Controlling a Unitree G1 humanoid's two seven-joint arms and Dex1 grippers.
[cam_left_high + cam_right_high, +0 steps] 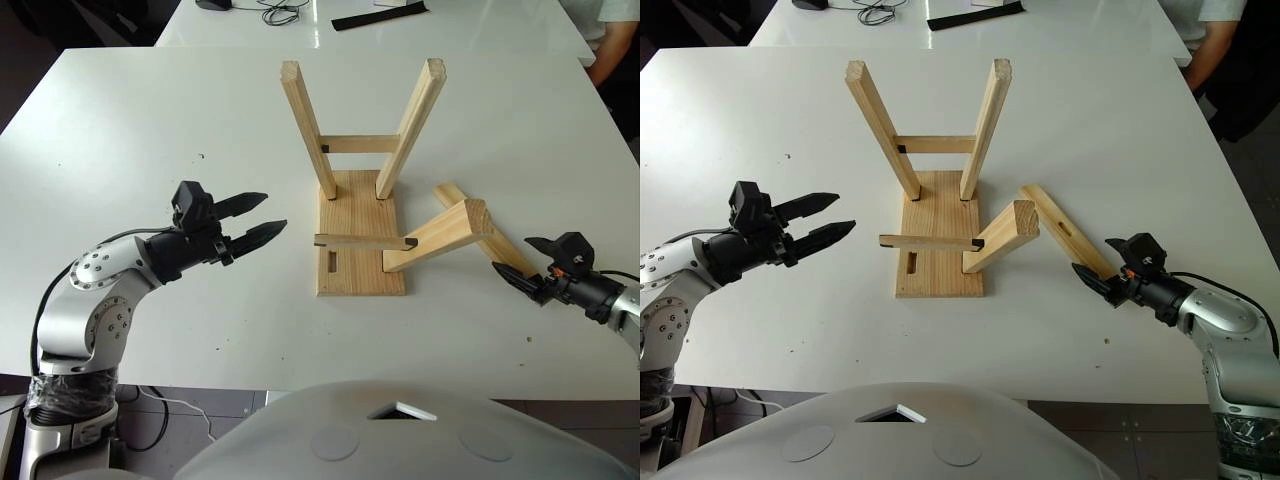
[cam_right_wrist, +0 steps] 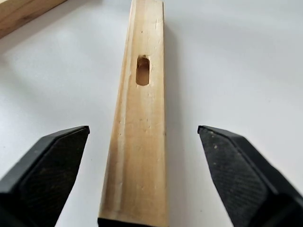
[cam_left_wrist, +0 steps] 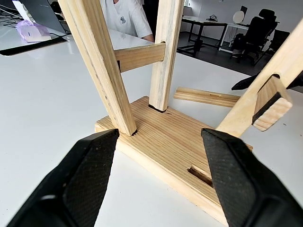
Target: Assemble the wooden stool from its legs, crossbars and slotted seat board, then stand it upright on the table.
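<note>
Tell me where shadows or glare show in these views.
Right wrist view: a soft shadow runs along the loose leg. Left wrist view: the table shows a pale sheen. Left eye view: even light, only faint shadows by the seat board.

We see the pale wooden seat board (image 1: 358, 272) lying flat on the table (image 1: 150, 120). Two legs (image 1: 308, 128) stand in its far slots, splayed slightly apart and joined by a crossbar (image 1: 360, 144). A third leg (image 1: 440, 236) slants up from the board's right edge, and a second crossbar (image 1: 365, 241) juts from it over the board. The fourth leg (image 1: 1065, 228) lies flat behind it, slot upward.
</note>
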